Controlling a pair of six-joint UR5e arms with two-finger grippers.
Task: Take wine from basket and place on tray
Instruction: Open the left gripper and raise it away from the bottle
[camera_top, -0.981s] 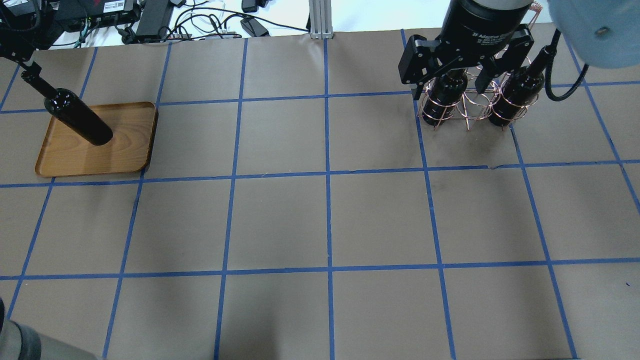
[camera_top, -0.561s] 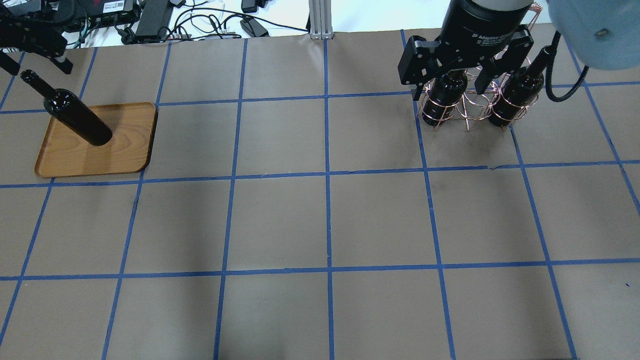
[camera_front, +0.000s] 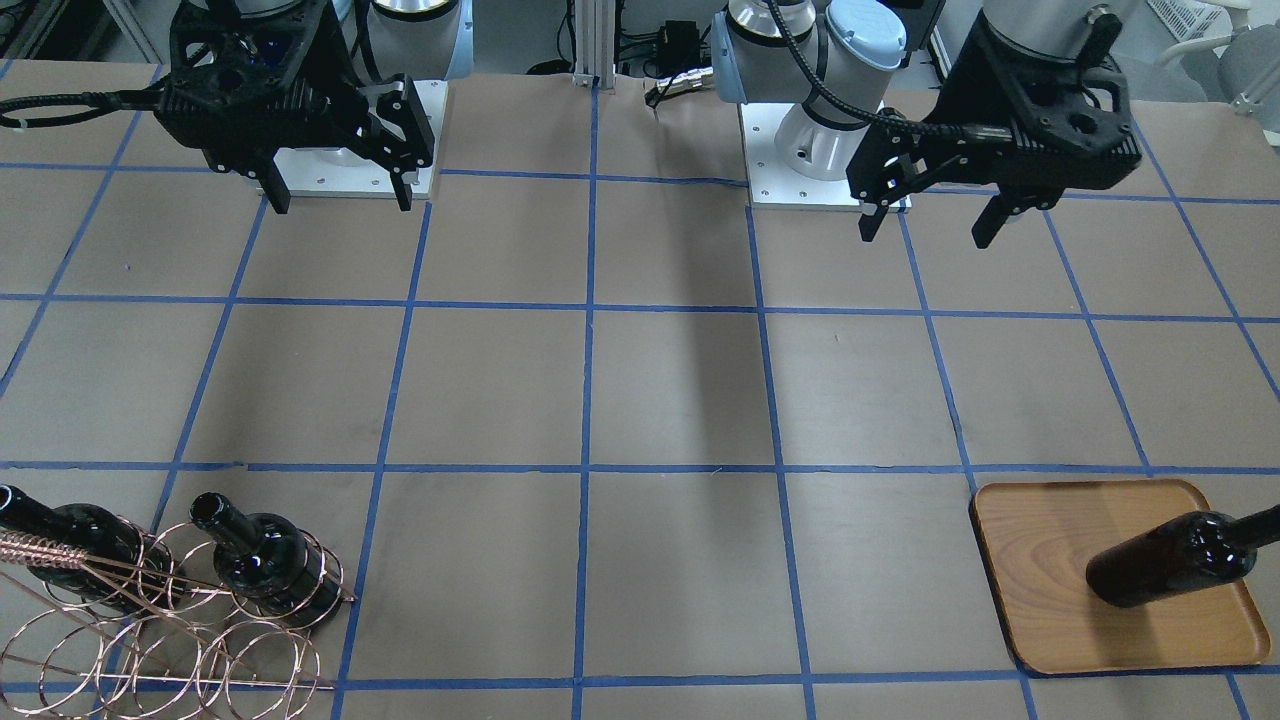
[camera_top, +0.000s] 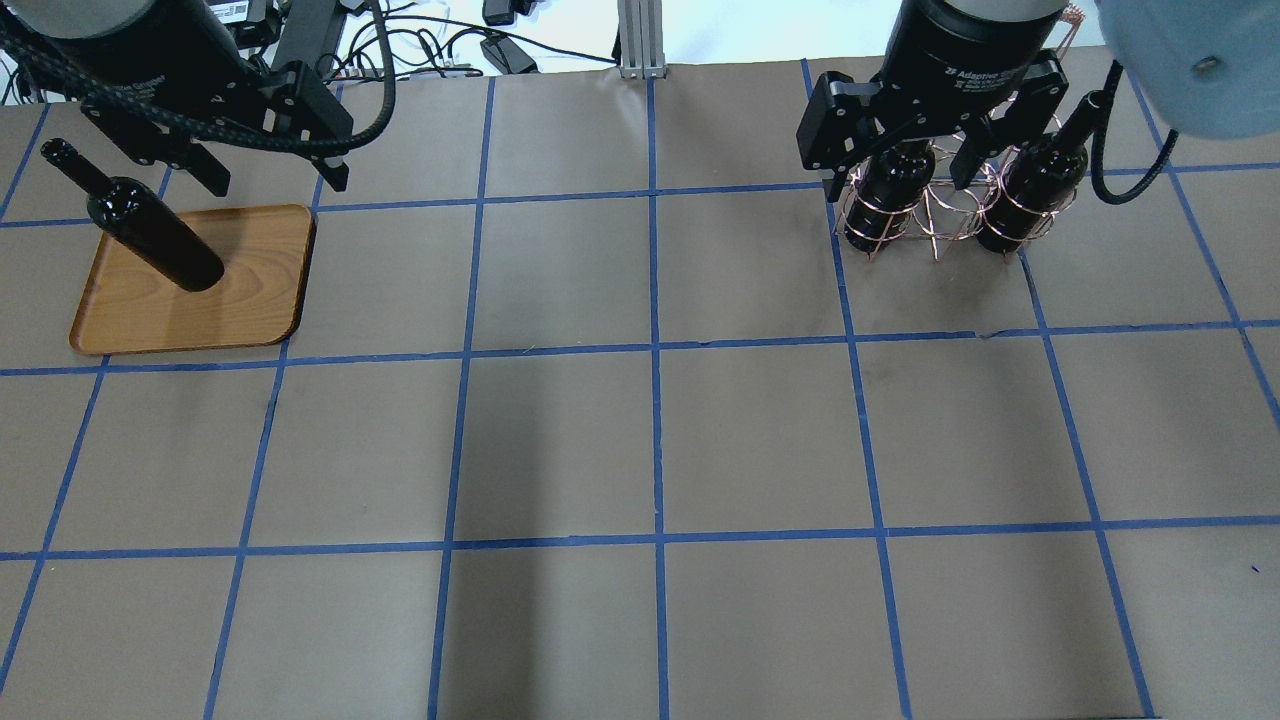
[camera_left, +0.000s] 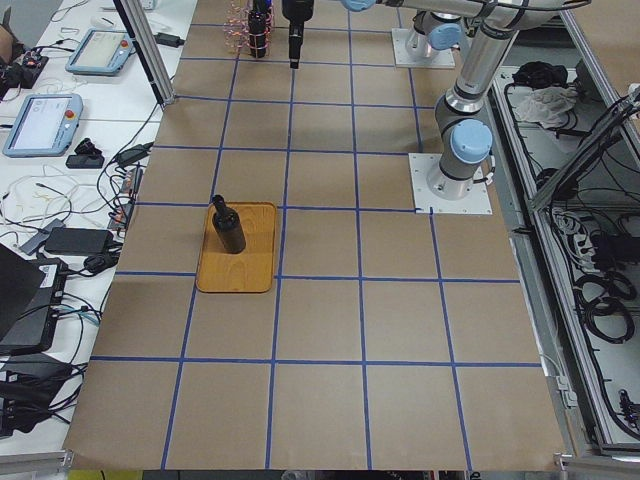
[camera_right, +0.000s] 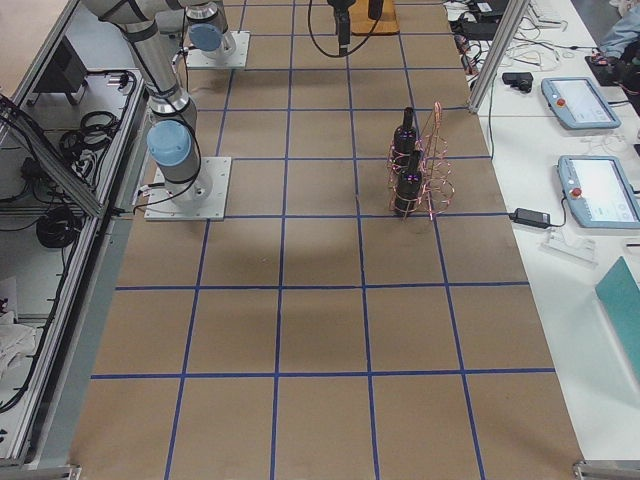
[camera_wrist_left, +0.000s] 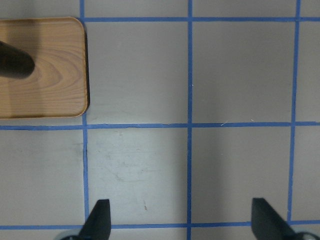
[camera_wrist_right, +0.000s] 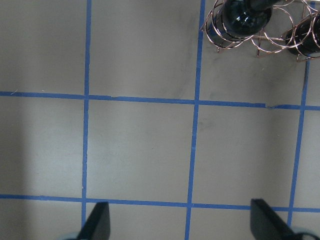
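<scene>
One wine bottle (camera_top: 155, 232) stands upright on the wooden tray (camera_top: 250, 300) at the far left; it also shows in the front view (camera_front: 1165, 560) on the tray (camera_front: 1040, 540). My left gripper (camera_top: 275, 175) is open and empty, raised above the table to the right of the bottle. Two more bottles (camera_top: 890, 195) (camera_top: 1035, 195) stand in the copper wire basket (camera_top: 940, 215). My right gripper (camera_top: 897, 175) is open and empty, high above the table on the near side of the basket (camera_wrist_right: 260, 42). The left wrist view shows the tray (camera_wrist_left: 50, 75) at its top left.
The table is brown paper with a blue tape grid. Cables and power boxes (camera_top: 300, 40) lie past the far edge, and a metal post (camera_top: 640, 40) stands at the far middle. The basket's unfilled rings (camera_front: 150, 640) lie toward the operators' side.
My left gripper has come away from the bottle's neck and moved up and to the right, off the tray. The bottle stays standing on the tray. The right arm has not moved.
</scene>
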